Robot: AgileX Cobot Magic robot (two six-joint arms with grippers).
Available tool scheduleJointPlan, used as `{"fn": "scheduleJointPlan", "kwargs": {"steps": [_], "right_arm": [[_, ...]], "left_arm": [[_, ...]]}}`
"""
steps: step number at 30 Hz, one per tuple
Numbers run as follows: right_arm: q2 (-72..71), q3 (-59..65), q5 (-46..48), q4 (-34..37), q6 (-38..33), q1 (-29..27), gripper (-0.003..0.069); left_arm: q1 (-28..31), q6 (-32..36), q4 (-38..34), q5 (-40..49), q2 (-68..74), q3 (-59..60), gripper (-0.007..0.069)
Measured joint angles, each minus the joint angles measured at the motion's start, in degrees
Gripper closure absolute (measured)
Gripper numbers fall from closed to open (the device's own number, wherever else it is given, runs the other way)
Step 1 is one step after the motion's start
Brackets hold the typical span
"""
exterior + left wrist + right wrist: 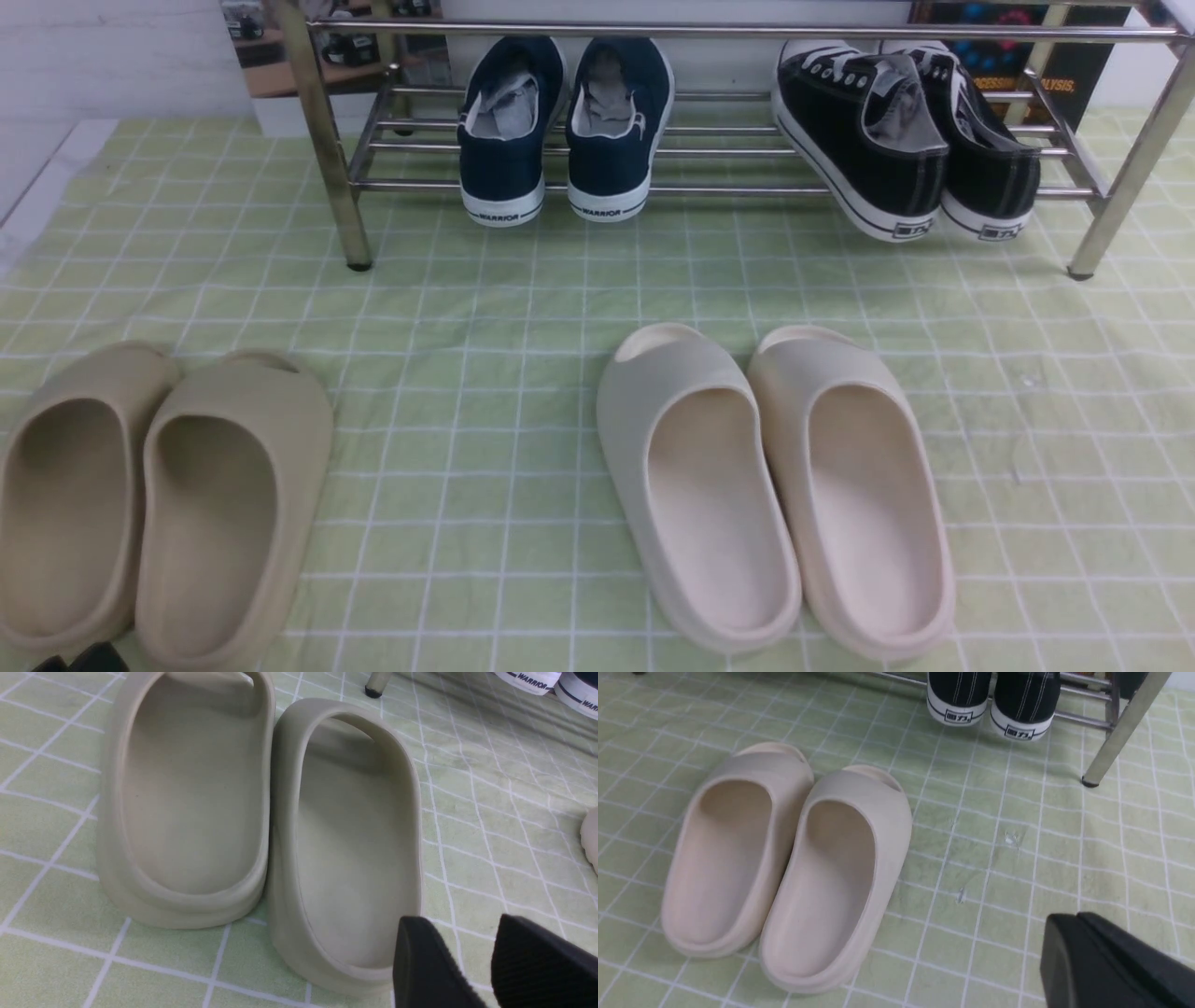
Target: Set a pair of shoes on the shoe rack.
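The pair of shoes, black canvas sneakers [901,140] with white soles, lies on the lower rails at the right end of the chrome shoe rack [747,32], heels toward me and the left one tilted. The right wrist view shows their heels [957,697] beside a rack leg [1125,728]. My left gripper [458,921] is open with nothing between its fingers, and it hangs low by the heel of a beige slide. Its tips just show at the front view's bottom left [75,659]. My right gripper [1078,915] is shut and empty over the cloth, well short of the rack.
Navy WARRIOR sneakers [565,131] sit on the rack's left half. Beige slides [154,495] lie front left and cream slides [775,485] lie in the middle, all on a green checked cloth [485,308]. Boxes and a wall stand behind the rack.
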Motion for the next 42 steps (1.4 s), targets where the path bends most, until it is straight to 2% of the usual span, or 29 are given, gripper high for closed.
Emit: {"fn": "scheduleJointPlan", "kwargs": {"steps": [6,10,15,17,19,21,23,27,29,35,42], "right_arm": [[0.0,0.6,0.4,-2.3,0.0,0.0,0.0654],[-0.4,3.3,-2.2,-0.6,0.0,0.0,0.0654],[-7.1,12.7,-17.1,-1.7,0.0,-0.1,0.0657],[-11.5,19.3,-26.0,-2.8,0.4,-1.2,0.0662],[-13.6,23.2,-30.4,-3.2,1.3,-2.5,0.0663],[-18.8,30.7,-36.9,-3.6,4.9,-5.8,0.0663],[-22.2,35.6,-39.6,-4.0,8.1,-8.5,0.0663],[-27.2,42.6,-38.9,-7.0,14.1,-13.8,0.0663],[-27.5,43.0,-36.8,-7.7,15.6,-14.6,0.0663],[-27.5,43.0,-29.2,-8.1,16.5,-14.2,0.0663],[-27.5,42.7,-26.3,-8.2,16.7,-13.1,0.0663]], "left_arm": [[0.0,0.0,0.0,0.0,0.0,0.0,0.0386],[0.0,0.0,0.0,0.0,0.0,0.0,0.0386],[0.0,0.0,0.0,0.0,0.0,0.0,0.0386],[0.0,0.0,0.0,0.0,0.0,0.0,0.0386],[0.0,0.0,0.0,0.0,0.0,0.0,0.0386],[0.0,0.0,0.0,0.0,0.0,0.0,0.0386],[0.0,0.0,0.0,0.0,0.0,0.0,0.0386],[0.0,0.0,0.0,0.0,0.0,0.0,0.0386],[0.0,0.0,0.0,0.0,0.0,0.0,0.0386],[0.0,0.0,0.0,0.1,0.0,0.0,0.0386],[0.0,0.0,0.0,0.8,0.0,0.0,0.0386]]}}
